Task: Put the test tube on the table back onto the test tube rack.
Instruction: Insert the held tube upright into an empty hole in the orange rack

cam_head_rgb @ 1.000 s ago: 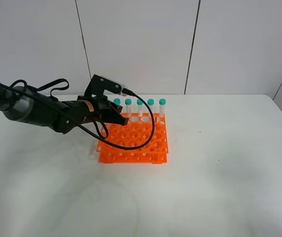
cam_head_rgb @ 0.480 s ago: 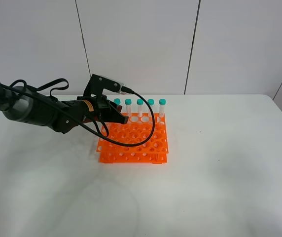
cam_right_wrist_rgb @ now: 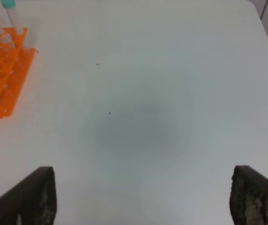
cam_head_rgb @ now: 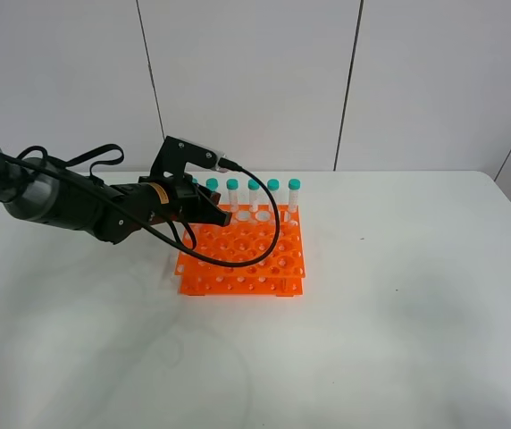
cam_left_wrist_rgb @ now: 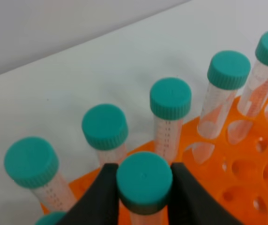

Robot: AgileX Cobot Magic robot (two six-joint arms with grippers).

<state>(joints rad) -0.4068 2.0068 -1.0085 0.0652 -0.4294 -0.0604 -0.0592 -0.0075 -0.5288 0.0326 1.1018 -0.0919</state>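
The left gripper (cam_left_wrist_rgb: 143, 197) clamped the test tube (cam_left_wrist_rgb: 144, 180) by its teal cap, upright over the orange test tube rack (cam_head_rgb: 247, 255); insertion was underway, next calling for lowering, then release

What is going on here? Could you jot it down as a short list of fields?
Scene: white table with an orange test tube rack
Tubes standing in rack: a back row of teal-capped tubes
Left pincer: shut on the test tube, gripping just under its cap, above the rack
Right pincer: open, holding nothing, over bare table
Task stage: tube lifted to the rack, not yet released
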